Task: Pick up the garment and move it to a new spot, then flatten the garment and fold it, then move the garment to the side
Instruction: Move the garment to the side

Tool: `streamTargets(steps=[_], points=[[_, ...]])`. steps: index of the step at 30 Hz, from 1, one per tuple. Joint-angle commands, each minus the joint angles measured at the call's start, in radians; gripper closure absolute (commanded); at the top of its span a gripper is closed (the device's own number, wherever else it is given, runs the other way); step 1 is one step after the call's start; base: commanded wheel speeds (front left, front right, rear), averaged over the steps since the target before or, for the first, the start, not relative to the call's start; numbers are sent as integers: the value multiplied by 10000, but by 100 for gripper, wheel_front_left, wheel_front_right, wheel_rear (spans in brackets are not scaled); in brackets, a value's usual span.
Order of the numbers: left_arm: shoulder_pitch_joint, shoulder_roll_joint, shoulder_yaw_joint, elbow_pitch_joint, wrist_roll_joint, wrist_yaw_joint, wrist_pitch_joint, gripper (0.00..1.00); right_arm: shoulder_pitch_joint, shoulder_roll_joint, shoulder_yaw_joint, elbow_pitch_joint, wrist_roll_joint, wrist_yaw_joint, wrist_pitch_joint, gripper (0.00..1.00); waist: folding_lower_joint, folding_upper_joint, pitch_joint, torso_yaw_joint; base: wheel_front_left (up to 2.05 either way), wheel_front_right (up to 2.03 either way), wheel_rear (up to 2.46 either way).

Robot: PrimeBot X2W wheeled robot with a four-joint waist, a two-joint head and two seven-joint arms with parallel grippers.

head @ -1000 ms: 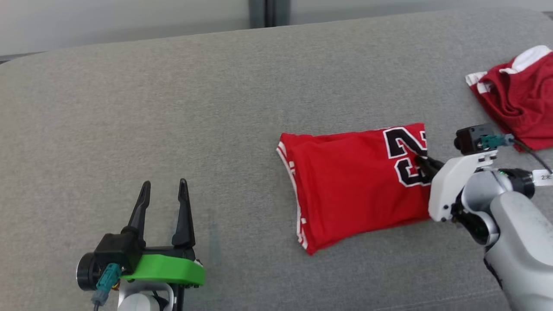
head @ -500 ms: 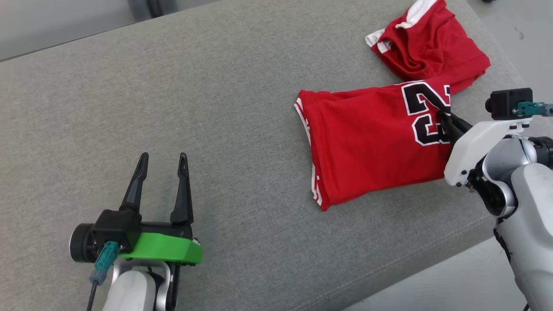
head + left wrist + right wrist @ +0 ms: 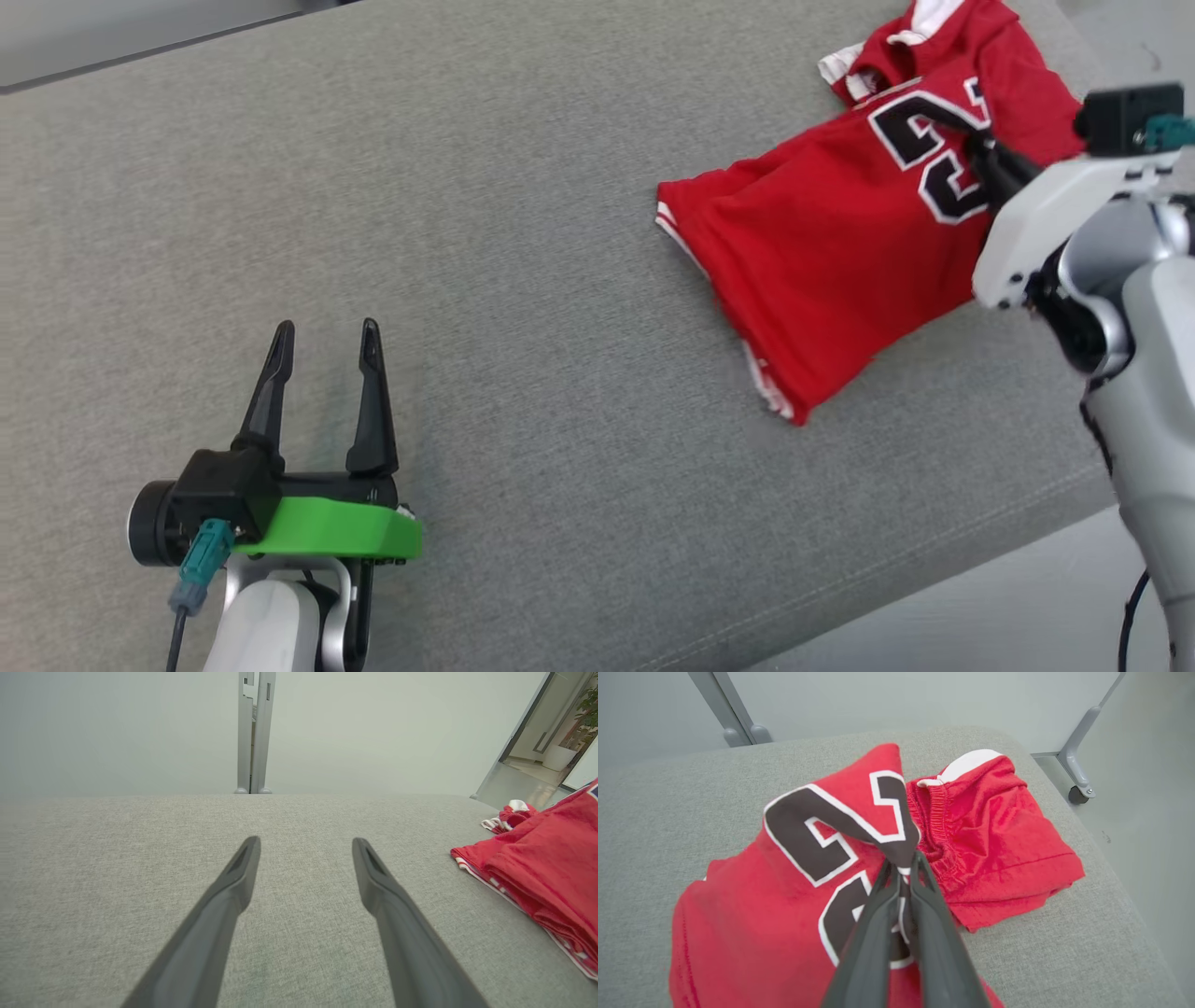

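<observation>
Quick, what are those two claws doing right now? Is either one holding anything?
Left gripper: open, holding nothing.
Right gripper: closed on the folded red jersey.

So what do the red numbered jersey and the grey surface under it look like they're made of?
Jersey: thin, matte cloth, probably synthetic sportswear knit; it drapes limply and creases softly. Its black number looks sewn or printed on. Grey surface: matte woven upholstery fabric, judging by its fine flecked weave and stitched seam.
</observation>
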Motion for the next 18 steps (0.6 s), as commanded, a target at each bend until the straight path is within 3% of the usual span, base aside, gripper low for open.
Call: streamTargets(steps=[1,18], points=[[-76,36,42,0,-65,-10,-30,0,-379,-110,-86,135,-140,-17,68,100,0,-1,-63,300,0,0,0],[-108,-87,-237,25,116,-94,-30,0,-2539,-2585,-927,2075,-1694,-17,1413,100,0,-1,175,1832,0,0,0]])
